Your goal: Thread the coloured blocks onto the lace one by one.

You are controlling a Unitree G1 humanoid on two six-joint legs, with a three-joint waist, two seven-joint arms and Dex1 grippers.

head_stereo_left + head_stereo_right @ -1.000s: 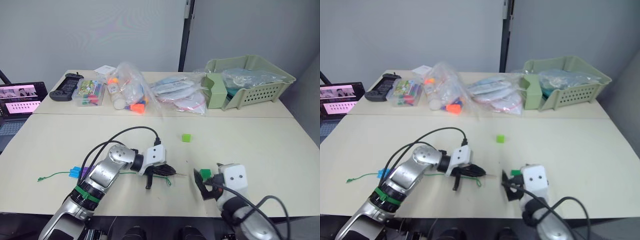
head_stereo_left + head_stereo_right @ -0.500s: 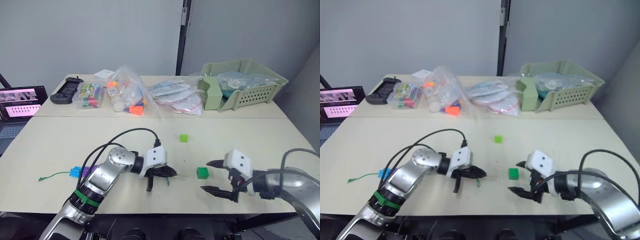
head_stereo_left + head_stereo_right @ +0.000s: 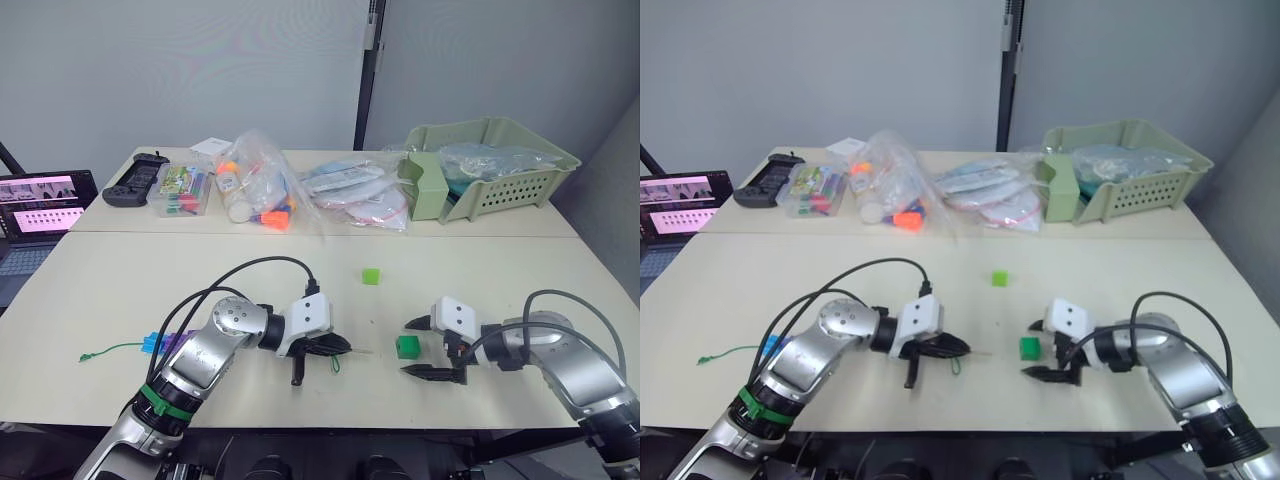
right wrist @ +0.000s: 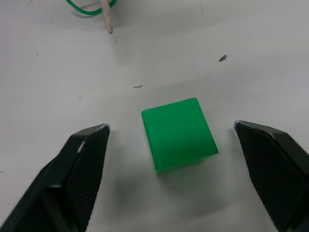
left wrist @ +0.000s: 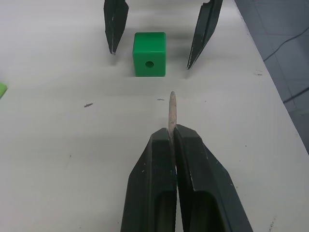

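Green block (image 4: 178, 132) between right end effector (image 4: 176, 179) fingers

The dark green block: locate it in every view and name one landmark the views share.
Left eye view: dark green block on the table, between the right gripper's open fingers.
Right eye view: same spot.
Left wrist view: beyond the lace's pale tip, hole facing the camera.
Right wrist view: centred between the fingers.
Shared landmark: the pale tip.

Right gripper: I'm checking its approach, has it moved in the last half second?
Yes. The right gripper has closed in leftward on the small dark green plastic cube, its open jaws now flanking it.
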